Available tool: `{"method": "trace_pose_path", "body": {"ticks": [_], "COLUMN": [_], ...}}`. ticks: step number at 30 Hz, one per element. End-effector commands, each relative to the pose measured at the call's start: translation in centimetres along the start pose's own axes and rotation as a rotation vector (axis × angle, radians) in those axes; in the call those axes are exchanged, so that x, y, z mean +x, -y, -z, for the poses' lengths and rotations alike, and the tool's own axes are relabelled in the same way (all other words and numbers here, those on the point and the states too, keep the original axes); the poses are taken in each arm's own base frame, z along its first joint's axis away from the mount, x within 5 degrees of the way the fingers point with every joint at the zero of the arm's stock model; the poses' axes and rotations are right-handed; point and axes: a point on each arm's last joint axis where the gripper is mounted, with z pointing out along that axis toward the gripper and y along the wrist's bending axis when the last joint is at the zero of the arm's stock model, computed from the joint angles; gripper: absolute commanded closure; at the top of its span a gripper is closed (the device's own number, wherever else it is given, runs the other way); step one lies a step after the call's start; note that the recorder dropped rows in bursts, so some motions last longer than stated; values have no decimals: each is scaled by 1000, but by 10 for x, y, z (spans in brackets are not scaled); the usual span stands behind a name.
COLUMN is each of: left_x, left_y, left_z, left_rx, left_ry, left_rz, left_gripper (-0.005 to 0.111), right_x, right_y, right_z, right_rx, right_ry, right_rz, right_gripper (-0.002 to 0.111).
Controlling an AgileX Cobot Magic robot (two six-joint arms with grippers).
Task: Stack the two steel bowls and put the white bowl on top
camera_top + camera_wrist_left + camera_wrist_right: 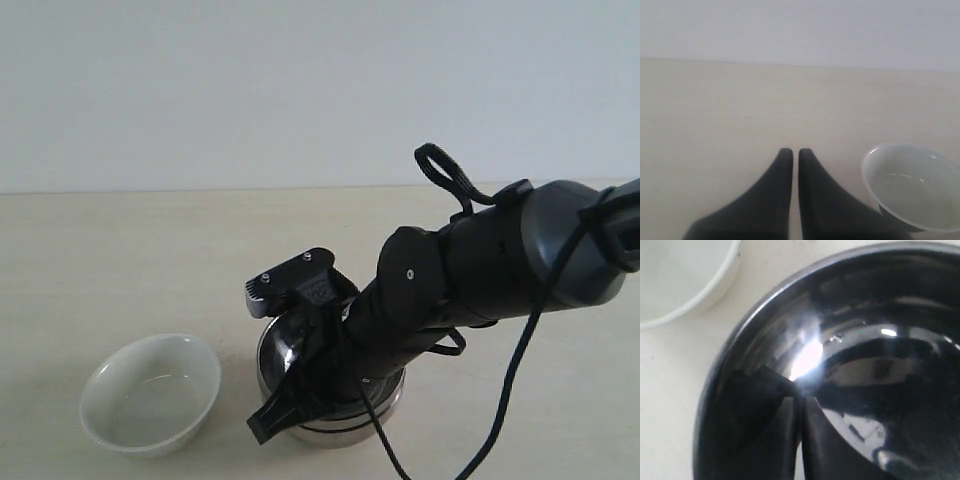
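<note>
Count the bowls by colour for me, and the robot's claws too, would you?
White bowl: 1
Steel bowl: 1 in plain sight; the arm hides whether a second sits under it
Claws: 2, the left claw and the right claw, both shut
Total: 4

no readable text, labels, brands or numbers anywhere
</note>
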Motion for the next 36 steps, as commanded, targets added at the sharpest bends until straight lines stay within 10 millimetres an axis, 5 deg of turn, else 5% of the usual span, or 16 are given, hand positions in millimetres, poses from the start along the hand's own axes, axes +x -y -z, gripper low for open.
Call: {"method": "trace_pose_path", "body": {"ticks": [1, 12, 21, 24, 29, 36], "left_x": [0, 0, 0, 0, 0, 0], "left_y": [0, 0, 0, 0, 0, 0], "left_z": [0, 0, 0, 0, 0, 0], "left_rx": [5, 5, 5, 5, 5, 5], "left_ry": [9, 9, 9, 9, 9, 9], "left_rz": [4, 4, 4, 4, 4, 4], "left_gripper": [103, 103, 103, 103, 103, 103], "right_x": [6, -13, -50, -52, -46, -34], "right_y": [-3, -5, -15, -29, -72, -125], "right_z": [1, 8, 60, 70, 61, 24], "right_rx": [-31, -29, -13, -31, -90, -102], "right_ry": [-58, 8, 219, 246, 245, 286], "right_rz": [15, 43, 119, 175, 308, 504], "right_gripper": [108, 108, 107, 94, 44, 44]}}
